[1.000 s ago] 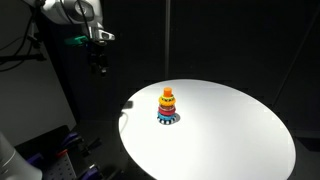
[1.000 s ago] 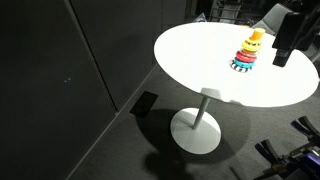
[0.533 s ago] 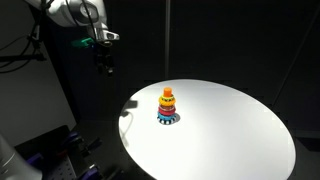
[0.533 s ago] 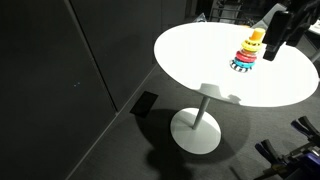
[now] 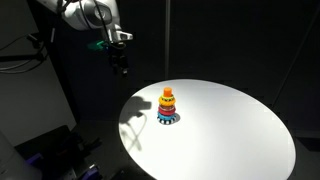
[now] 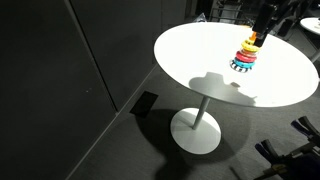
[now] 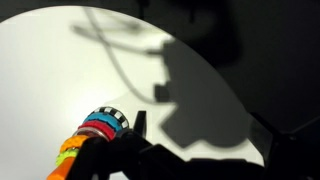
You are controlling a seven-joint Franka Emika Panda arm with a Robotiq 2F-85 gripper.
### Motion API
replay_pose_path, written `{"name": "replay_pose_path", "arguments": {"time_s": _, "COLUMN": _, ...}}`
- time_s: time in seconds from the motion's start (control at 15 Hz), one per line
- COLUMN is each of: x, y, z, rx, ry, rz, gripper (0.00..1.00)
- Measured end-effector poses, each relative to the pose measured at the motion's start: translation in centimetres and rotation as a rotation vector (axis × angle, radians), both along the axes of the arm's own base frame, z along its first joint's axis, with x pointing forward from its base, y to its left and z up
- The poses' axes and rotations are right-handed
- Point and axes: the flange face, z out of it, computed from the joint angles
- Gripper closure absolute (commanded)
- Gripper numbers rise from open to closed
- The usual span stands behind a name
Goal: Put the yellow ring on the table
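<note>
The yellow ring (image 5: 167, 92) sits at the top of a stack of coloured rings on a toy standing near the middle of the round white table (image 5: 230, 130). It also shows in an exterior view (image 6: 252, 42), on the table (image 6: 200, 50). My gripper (image 5: 119, 63) hangs above the table's edge, up and to one side of the stack and apart from it. In an exterior view it (image 6: 266, 22) is just above the stack. In the wrist view the jaws (image 7: 208, 124) are open and empty, and the stack (image 7: 95, 130) lies at the lower left.
The table stands on one central leg with a round foot (image 6: 195, 130). Dark curtains and a dark floor surround it. The arm's shadow (image 5: 135, 122) falls on the table top. Equipment (image 5: 50, 150) sits low beside the table.
The arm has moved from outside the table's edge toward the ring stack, and its shadow now lies on the table top. The stack has not moved.
</note>
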Motion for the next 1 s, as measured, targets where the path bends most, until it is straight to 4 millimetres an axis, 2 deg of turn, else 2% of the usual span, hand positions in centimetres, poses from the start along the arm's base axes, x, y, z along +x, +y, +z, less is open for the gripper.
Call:
{"name": "replay_pose_path", "arguments": {"time_s": 0.6, "x": 4.8, "y": -7.1, "z": -1.3, "rx": -0.009, "ry": -0.084, "rz": -0.150, "gripper": 0.00}}
{"name": "replay_pose_path", "arguments": {"time_s": 1.0, "x": 6.6, "y": -10.0, "z": -2.8, "rx": 0.036, "ry": -0.158, "rz": -0.216, "gripper": 0.00}}
